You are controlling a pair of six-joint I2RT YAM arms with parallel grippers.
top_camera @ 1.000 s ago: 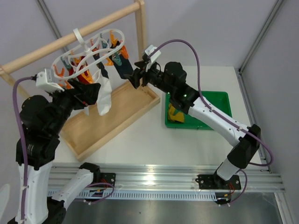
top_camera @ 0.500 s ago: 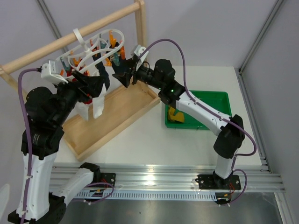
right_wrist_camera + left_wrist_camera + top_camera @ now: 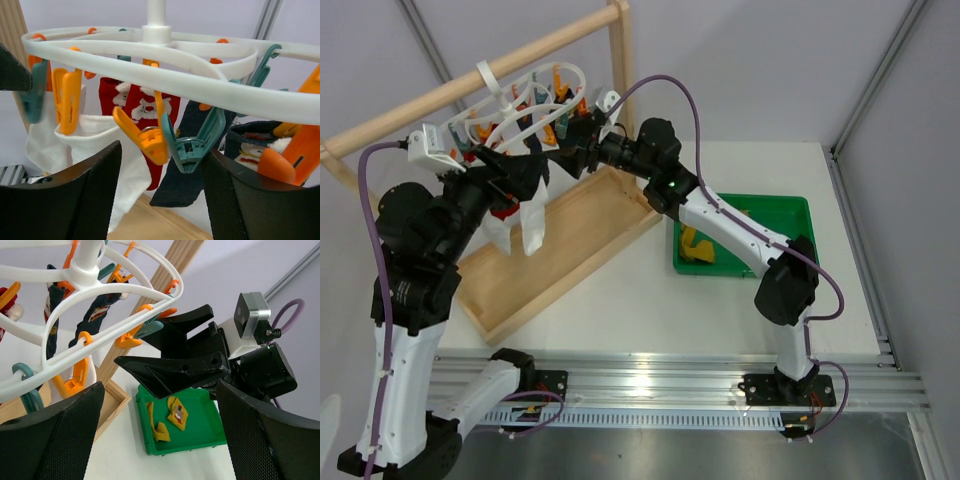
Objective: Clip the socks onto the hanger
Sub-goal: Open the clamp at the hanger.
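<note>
The white hanger (image 3: pixel 525 100) hangs by its hook from the wooden bar, ringed with orange and teal pegs. Two white socks (image 3: pixel 533 218) are clipped to it and hang down; red and navy socks hang beside them. Two mustard socks (image 3: pixel 695 245) lie in the green tray (image 3: pixel 790 208). My left gripper (image 3: pixel 525 172) is open just under the hanger's left side, with nothing between its fingers (image 3: pixel 47 440). My right gripper (image 3: pixel 572 150) is open at the hanger's right rim. An orange peg (image 3: pixel 145 137) and a teal peg (image 3: pixel 192 145) hang between its fingers (image 3: pixel 75 200), untouched.
The tall wooden rack has a slanted bar (image 3: pixel 440 95), a post (image 3: pixel 620 60) and a tray base (image 3: pixel 570 250) under the socks. The right gripper's black fingers (image 3: pixel 175 370) fill the middle of the left wrist view. Metal rails (image 3: pixel 650 385) run along the near edge.
The right arm reached left, bringing its gripper from beside the rack post up against the hanger's pegs. The left gripper rose toward the hanger. The hanger and socks swung slightly.
</note>
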